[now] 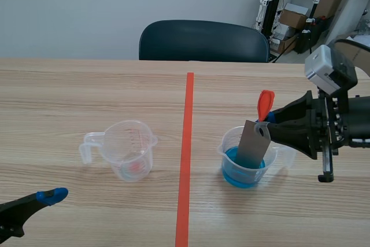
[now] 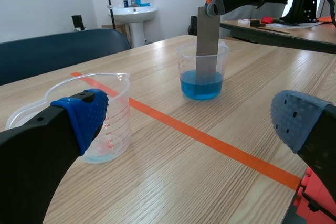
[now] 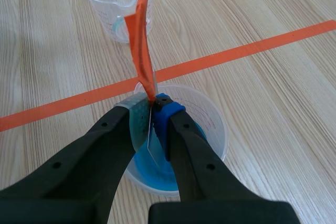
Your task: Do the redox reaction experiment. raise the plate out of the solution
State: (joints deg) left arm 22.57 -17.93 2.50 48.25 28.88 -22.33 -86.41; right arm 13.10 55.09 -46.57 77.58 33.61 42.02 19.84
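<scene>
A grey metal plate [image 1: 252, 143] with an orange-red tag [image 1: 264, 104] at its top stands tilted in a clear cup [image 1: 229, 150] of blue solution [image 1: 234, 177], right of the tape line. Its lower end is still in the liquid. My right gripper [image 1: 267, 124] comes in from the right and is shut on the plate's top edge. In the right wrist view the plate [image 3: 148, 132] sits pinched between the fingers above the cup [image 3: 212, 124], the tag [image 3: 142, 40] sticking out ahead. My left gripper [image 2: 189, 124] is open low at the near left, holding nothing.
A clear measuring cup [image 1: 130, 148] with a handle stands left of the orange-red tape line [image 1: 186, 154], just ahead of my left gripper in the left wrist view. A dark chair [image 1: 202, 40] stands behind the table's far edge.
</scene>
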